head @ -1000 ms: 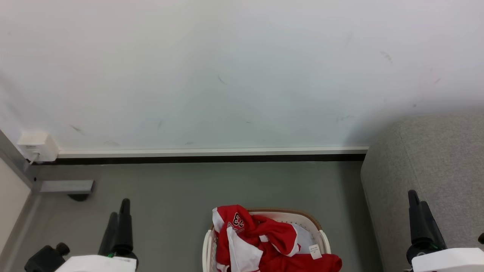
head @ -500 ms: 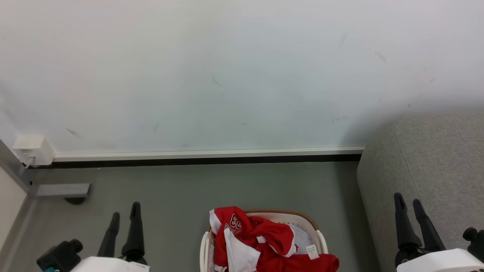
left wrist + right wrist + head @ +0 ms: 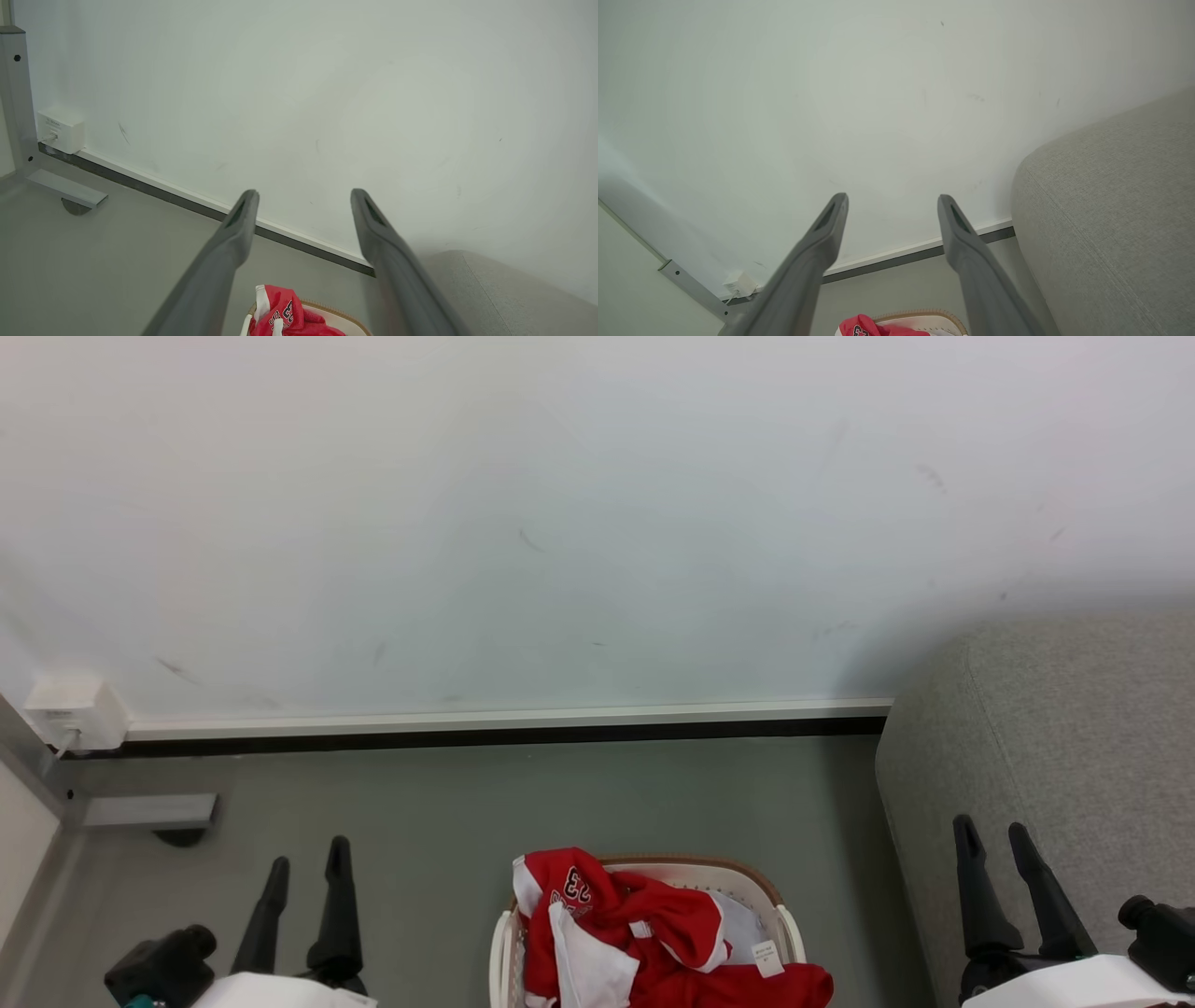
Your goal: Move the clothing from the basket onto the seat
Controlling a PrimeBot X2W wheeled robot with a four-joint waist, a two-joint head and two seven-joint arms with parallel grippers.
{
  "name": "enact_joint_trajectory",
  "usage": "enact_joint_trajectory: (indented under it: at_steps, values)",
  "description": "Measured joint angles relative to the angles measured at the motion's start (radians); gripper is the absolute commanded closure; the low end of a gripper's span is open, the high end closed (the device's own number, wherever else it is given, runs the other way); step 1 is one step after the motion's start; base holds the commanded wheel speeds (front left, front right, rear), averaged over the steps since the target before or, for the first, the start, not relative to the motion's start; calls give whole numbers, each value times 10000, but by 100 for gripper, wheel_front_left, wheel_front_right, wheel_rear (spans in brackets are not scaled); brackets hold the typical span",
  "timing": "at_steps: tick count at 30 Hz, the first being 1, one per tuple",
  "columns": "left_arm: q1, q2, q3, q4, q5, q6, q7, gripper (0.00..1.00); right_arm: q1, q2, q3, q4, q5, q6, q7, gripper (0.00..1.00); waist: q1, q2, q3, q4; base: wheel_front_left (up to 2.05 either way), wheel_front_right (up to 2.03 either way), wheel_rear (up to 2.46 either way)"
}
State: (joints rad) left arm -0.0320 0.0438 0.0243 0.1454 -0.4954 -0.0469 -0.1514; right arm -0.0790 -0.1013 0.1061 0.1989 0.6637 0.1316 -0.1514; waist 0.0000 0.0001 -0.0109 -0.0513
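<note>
1. Head view: a pale wall [image 3: 597, 523] fills the upper half, close behind everything. A long forward reach could knock the fingers against it.
2. A grey seat [image 3: 1055, 728] stands at the right, its rounded edge facing the centre. The right gripper [image 3: 989, 825] hangs in front of its side, fingers apart and empty. A careless swing right could bump that side. The top is broad and gives open room for a drop.
3. A grey floor [image 3: 560, 793] lies bare ahead of the basket, leaving free room to approach.
4. The basket [image 3: 738, 870] sits at bottom centre. Cloth snagging on its brown rim could drag or tip it.
5. Red clothing [image 3: 653, 924] is heaped inside, with one piece spilling over the right rim. Tangled pieces may trail and fall short of the seat.
6. The left gripper [image 3: 308, 854] is low at the left, fingers apart and empty, well apart from the basket.
</note>
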Motion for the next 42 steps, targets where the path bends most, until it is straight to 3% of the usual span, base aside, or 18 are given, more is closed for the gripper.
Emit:
enact_joint_trajectory:
  at_steps: [42]
  values:
    - [176, 15, -167, -171, 3475, 144, -892, 0, -17, -253, 786, -146, -3076, 0, -890, 0, 0, 0, -18, -197, 0, 0, 0]
